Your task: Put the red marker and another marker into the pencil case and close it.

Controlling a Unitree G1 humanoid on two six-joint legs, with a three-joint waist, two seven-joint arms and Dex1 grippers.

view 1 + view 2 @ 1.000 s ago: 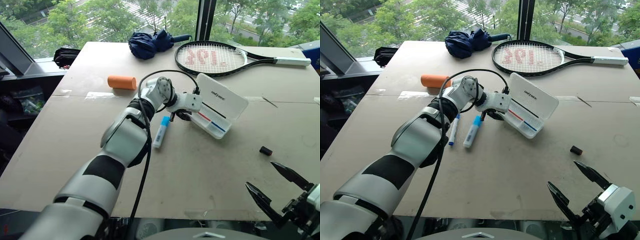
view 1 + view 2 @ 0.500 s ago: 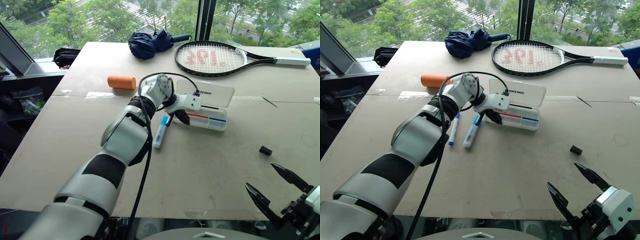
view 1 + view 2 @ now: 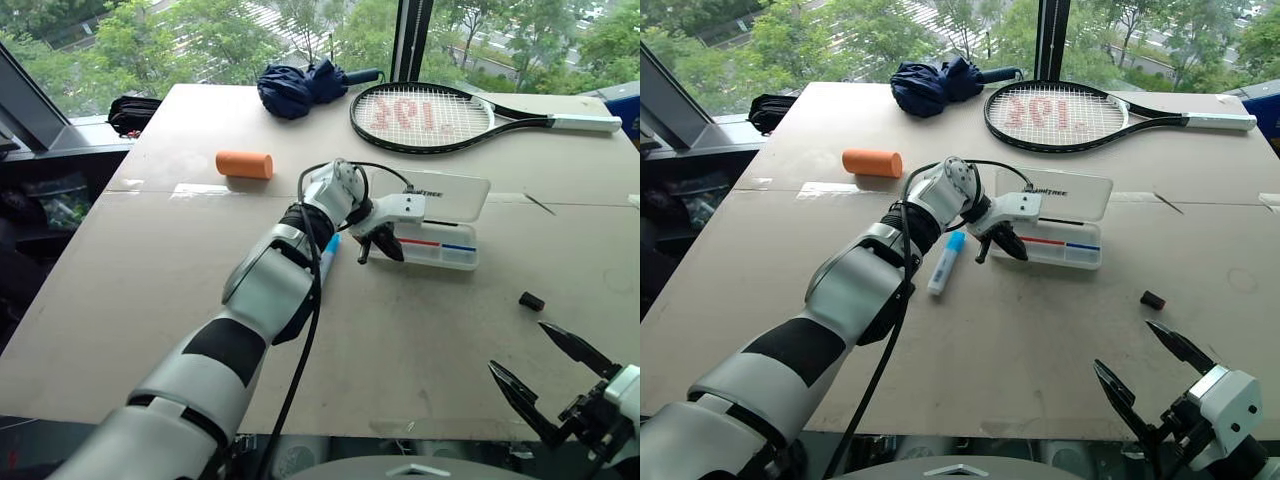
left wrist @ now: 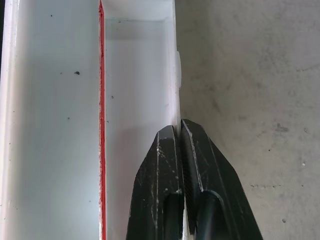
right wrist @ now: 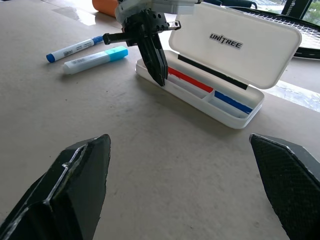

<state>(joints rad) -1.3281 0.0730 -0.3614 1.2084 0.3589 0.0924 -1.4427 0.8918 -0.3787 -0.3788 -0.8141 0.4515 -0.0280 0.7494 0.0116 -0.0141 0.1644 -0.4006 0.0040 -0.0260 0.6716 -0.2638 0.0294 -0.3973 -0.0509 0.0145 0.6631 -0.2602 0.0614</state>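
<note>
The white pencil case [image 3: 462,262] lies open mid-table, its lid [image 3: 452,190] standing up behind the tray. A red strip [image 5: 190,80] and a blue strip line the tray's divider, end to end. My left gripper [image 3: 393,252] is shut and holds the tray's wall. It points down at the case's near left end, and in the left wrist view its tips [image 4: 181,131] sit right at the tray's wall, beside the red strip [image 4: 101,130]. My right gripper [image 3: 516,346] hangs open and empty at the table's near right edge, far from the case.
A light-blue highlighter [image 3: 947,262] and a blue pen [image 5: 70,48] lie left of the case. Farther back sit an orange cylinder [image 3: 243,164], a folded navy umbrella [image 3: 300,86] and a tennis racket [image 3: 430,115]. A small black cap [image 3: 531,301] lies right of the case.
The pencil case has turned square to the table and slid right. My left gripper has moved right with it, staying at its near left end. The right gripper has kept still.
</note>
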